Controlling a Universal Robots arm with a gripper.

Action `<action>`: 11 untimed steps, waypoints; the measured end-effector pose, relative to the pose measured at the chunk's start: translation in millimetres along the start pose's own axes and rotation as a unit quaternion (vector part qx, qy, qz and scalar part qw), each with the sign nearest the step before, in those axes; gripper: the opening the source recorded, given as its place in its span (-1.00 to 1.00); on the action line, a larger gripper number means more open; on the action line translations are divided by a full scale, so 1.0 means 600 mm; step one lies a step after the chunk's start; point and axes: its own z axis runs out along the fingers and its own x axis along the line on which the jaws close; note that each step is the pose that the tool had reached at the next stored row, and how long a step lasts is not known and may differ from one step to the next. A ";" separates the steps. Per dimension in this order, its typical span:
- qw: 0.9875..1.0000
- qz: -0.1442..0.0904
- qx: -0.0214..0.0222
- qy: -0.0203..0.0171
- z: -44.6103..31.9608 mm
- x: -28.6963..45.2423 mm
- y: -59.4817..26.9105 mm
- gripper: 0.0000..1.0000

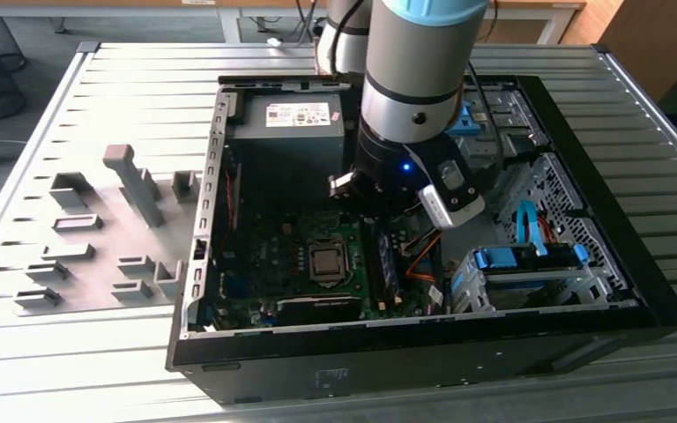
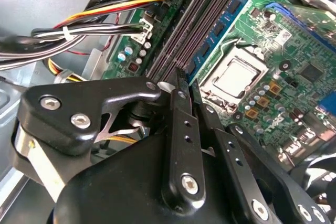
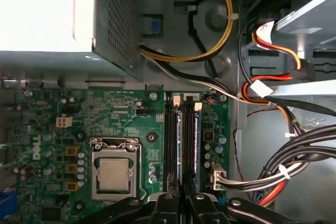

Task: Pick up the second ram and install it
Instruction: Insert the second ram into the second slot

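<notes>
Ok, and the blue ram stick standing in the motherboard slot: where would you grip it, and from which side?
Probably by its exposed upper long edge, near mid-length, coming straight down from above the board and pinching across its two flat faces. The blue ram stick stands on edge in its slot, with the black slots running close along one side, so only the top edge looks free to reach.

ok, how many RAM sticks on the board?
2: blue-green RAM sticks standing in the black slots beside the CPU socket. The end effector covers the slots' near ends, so another may be hidden.
</notes>
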 end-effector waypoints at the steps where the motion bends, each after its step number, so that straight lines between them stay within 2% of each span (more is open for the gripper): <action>1: 1.000 0.000 0.000 0.000 0.003 0.000 0.000 -0.72; 5: 1.000 0.006 0.000 0.000 0.014 0.003 0.000 -0.72; 11: 1.000 0.006 0.000 0.000 0.016 0.003 0.000 -0.72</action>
